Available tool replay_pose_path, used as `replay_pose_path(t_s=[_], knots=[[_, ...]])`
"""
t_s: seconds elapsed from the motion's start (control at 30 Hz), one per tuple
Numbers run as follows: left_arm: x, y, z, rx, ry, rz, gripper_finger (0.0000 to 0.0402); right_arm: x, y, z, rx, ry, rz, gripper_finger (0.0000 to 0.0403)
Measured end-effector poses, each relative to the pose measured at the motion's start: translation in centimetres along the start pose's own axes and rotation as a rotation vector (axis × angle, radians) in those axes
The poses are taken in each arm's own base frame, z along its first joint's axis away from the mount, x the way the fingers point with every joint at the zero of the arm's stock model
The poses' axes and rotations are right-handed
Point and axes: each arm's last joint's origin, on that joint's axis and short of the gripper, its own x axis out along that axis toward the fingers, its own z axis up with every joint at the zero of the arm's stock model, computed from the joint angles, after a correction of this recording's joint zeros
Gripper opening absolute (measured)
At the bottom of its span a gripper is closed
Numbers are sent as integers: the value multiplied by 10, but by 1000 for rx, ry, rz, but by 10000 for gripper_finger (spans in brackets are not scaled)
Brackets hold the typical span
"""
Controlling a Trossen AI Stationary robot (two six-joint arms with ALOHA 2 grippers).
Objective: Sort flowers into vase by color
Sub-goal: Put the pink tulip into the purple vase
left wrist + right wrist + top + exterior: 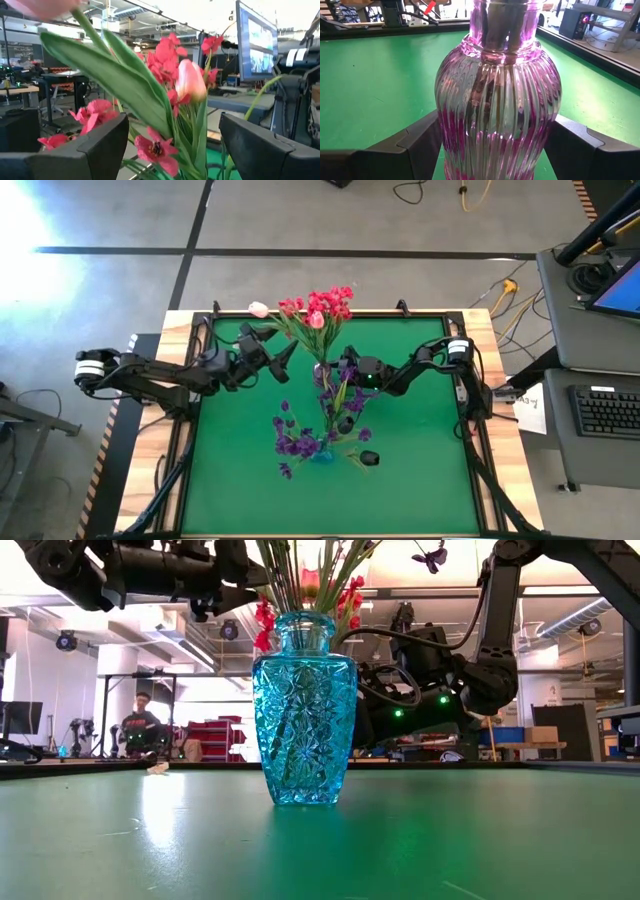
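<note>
A pink ribbed glass vase [495, 90] stands mid-table [322, 372] and holds red blooms [330, 302] and a pale pink tulip bud [190, 80]. Another pale tulip [258, 309] leans out toward the far left. My right gripper [495, 135] has closed on the vase's belly. My left gripper [172, 130] is raised and open; the stems and a long green leaf [115, 75] pass between its fingers, untouched as far as I can see. Nearer the front, a blue cut-glass vase [305, 705] holds purple sprays [300, 442]. My right gripper clasps the pink vase between its two fingers, at the widest part of the belly [445, 135], one finger [415, 145] on each side. The fingers come in level from the table's right. The vase stands upright; its base is below the frame.
A dark bloom on a stem from the blue vase hangs over the green mat to its right. Clamps [403, 307] sit on the table's far edge. A desk with a keyboard [608, 410] stands off the right side. A person [142, 720] sits far behind the table.
</note>
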Motion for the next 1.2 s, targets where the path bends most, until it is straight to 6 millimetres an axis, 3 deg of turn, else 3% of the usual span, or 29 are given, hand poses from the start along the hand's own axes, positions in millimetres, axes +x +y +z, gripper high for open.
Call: replay_pose_path(t_s=[0.23, 0.57, 1.2], knots=[[-3, 1, -7, 12, 35, -1, 300, 0, 0, 0, 0, 0, 0, 288], [1, 11, 0, 7, -27, 109, 298, 0, 0, 0, -14, 0, 0, 288], [8, 17, -5, 14, -48, 55, 196, 0, 0, 0, -18, 0, 0, 288]])
